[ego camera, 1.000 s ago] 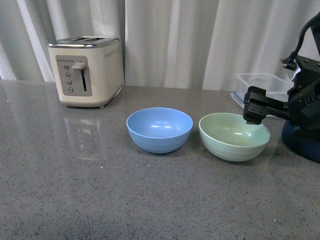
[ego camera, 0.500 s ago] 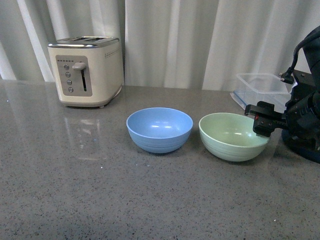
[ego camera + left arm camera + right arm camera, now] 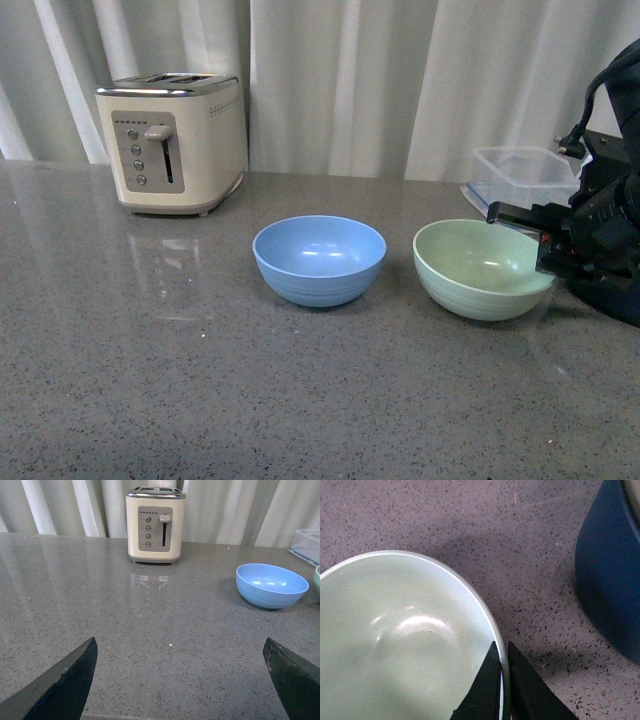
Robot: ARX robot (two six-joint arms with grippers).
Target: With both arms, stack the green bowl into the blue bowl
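The green bowl (image 3: 482, 268) sits right of the blue bowl (image 3: 319, 258) on the grey counter, a small gap between them. My right gripper (image 3: 545, 250) is shut on the green bowl's right rim; in the right wrist view the two black fingers (image 3: 520, 685) pinch the rim of the green bowl (image 3: 395, 645), one inside and one outside. My left gripper (image 3: 182, 680) is open and empty, low over bare counter; the blue bowl (image 3: 271, 585) lies far ahead of it and a sliver of the green bowl (image 3: 317, 580) shows at the frame's edge.
A cream toaster (image 3: 172, 140) stands at the back left. A clear plastic container (image 3: 520, 175) is behind the green bowl. A dark navy pot (image 3: 610, 570) stands close to the right of the green bowl, partly behind my right arm. White curtains hang behind the counter.
My right gripper came down from above the green bowl's rim and shut on its right rim. The green bowl has shifted slightly right, away from the blue bowl.
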